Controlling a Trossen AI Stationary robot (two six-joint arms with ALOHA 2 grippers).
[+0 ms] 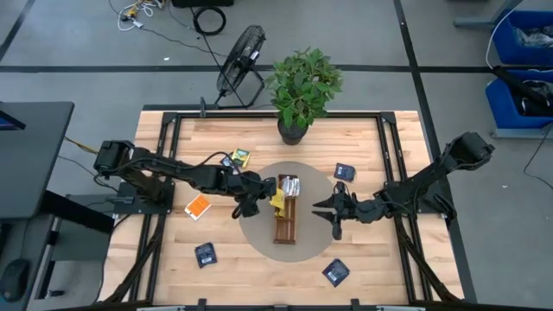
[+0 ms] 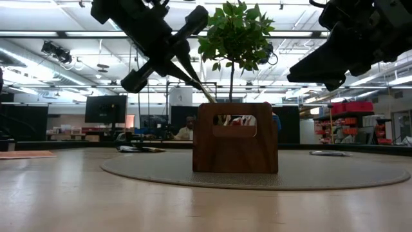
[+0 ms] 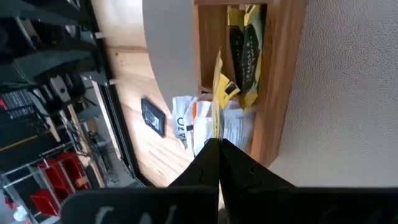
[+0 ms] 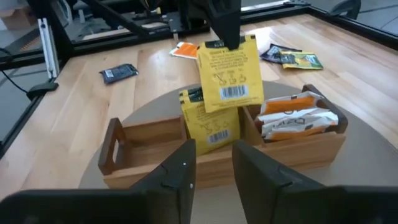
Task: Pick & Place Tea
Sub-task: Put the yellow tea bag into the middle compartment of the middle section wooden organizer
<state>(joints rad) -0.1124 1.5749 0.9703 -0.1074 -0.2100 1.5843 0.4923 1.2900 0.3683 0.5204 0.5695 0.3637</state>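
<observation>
Now the left gripper (image 1: pixel 259 195), pinched shut on a yellow sachet (image 4: pixel 227 73), hangs it over the tray (image 1: pixel 286 226). Right gripper (image 1: pixel 326 210) waits part open at the tray's three o'clock. Another yellow sachet (image 4: pixel 208 126) stands inside.

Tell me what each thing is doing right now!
Left gripper: shut on a yellow sachet, held over the tray.
Right gripper: open, empty, beside the tray.
Tray: on the round mat, holding sachets.
Orange sachet: flat on the table.
</observation>
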